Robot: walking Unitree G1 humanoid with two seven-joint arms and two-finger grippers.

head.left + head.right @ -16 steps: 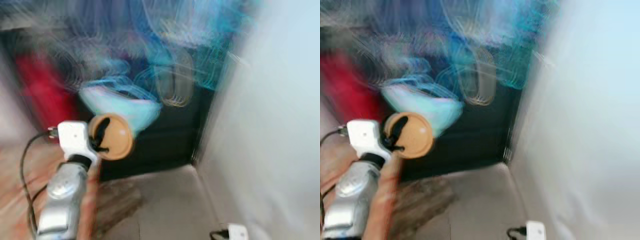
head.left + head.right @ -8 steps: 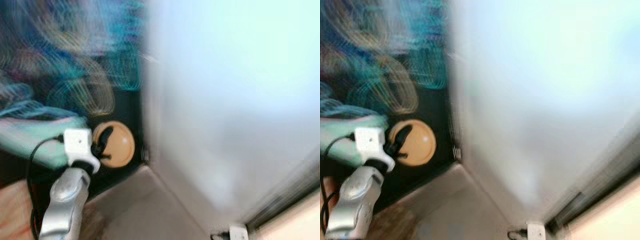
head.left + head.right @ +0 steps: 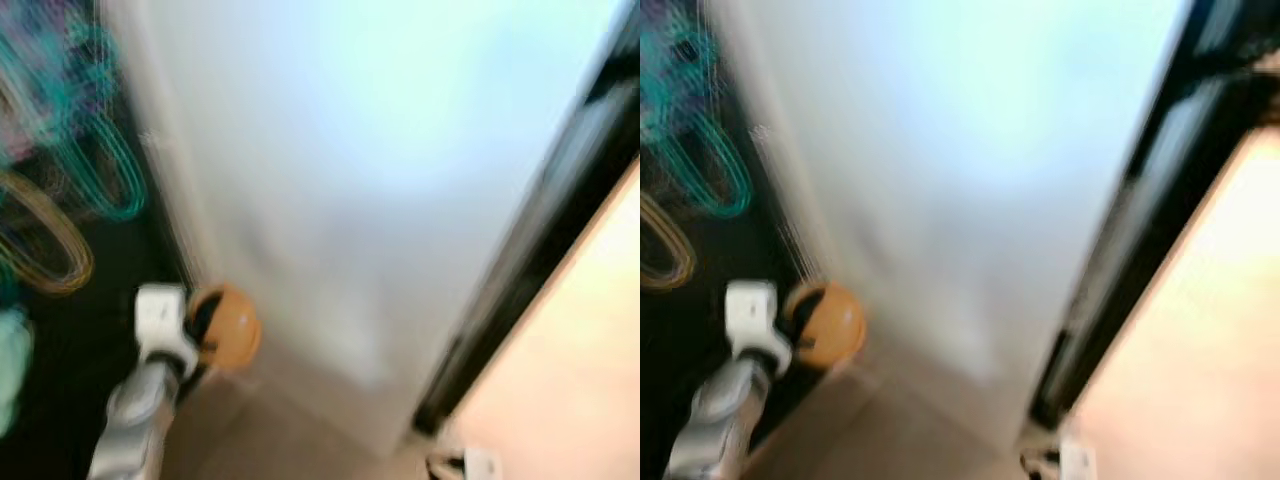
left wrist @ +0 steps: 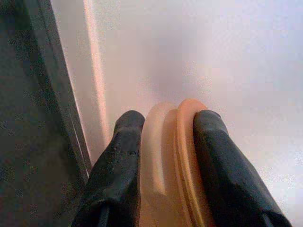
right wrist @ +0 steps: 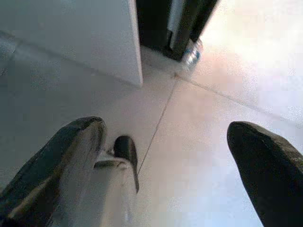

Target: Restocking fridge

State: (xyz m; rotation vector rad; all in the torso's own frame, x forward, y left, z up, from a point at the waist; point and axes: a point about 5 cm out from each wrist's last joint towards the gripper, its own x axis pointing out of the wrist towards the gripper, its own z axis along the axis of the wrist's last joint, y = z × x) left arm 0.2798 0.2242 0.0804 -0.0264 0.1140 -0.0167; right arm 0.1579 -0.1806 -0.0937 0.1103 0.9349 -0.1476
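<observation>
The left gripper [image 4: 163, 125] is clamped on a tan lid [image 3: 228, 328], lower left of the head view, close beside the white panel [image 3: 380, 150]. The view is smeared (robot turning), so the lid could clip that panel. The right gripper [image 5: 163, 142] hangs spread over the floor [image 5: 199, 156].

Views blurred. Dark panel [image 3: 60, 330] with teal and yellow loops in front stood at far left. Pale tiled floor [image 5: 199, 156] ran below, one grout line crossing it. Small clear bottle [image 5: 191, 53] stood on floor against dark frame [image 5: 189, 23]. Peach-lit surface [image 3: 570, 350] lay at right, beyond black strip [image 3: 520, 270].
</observation>
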